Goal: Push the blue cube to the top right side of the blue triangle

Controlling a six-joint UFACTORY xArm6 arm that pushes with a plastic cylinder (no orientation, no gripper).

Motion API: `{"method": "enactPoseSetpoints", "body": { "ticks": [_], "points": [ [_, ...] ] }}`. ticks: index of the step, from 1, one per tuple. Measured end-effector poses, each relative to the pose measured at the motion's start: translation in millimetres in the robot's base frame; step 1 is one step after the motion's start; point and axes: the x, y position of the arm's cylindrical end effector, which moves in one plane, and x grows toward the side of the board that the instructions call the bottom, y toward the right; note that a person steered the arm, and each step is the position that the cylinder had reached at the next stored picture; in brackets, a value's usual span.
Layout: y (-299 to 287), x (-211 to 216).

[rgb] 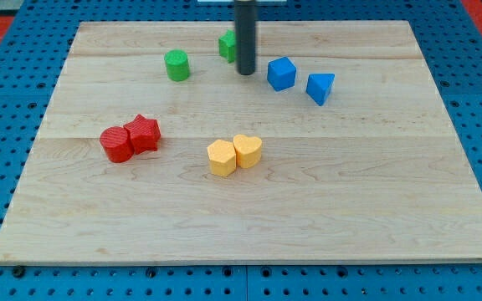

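The rod's tip (246, 73) stood near the board's (375, 209) top, just left of the blue cube (281, 73), apart from it. The rod had no jaws. The blue triangle (320, 87) lay just right of the cube. A green block (228, 45) sat partly behind the rod; a green cylinder (176, 65) lay farther left. Two red blocks (130, 139) touched, as did two yellow blocks (234, 155).

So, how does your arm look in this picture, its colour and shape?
Only my rod shows: a straight, smooth, dark grey cylinder with a faint sheen, coming down from the view's top. My tip is flat-ended. No cables, markings or joints are visible; the arm above is cut off.
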Motion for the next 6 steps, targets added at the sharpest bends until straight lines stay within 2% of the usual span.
{"method": "enactPoseSetpoints", "body": {
  "ticks": [2, 3, 4, 5, 6],
  "points": [
    [93.0, -3.2],
    [79.4, -60.9],
    [35.8, -108.4],
    [-31.1, -91.3],
    [-69.8, -41.1]
  ]
}}
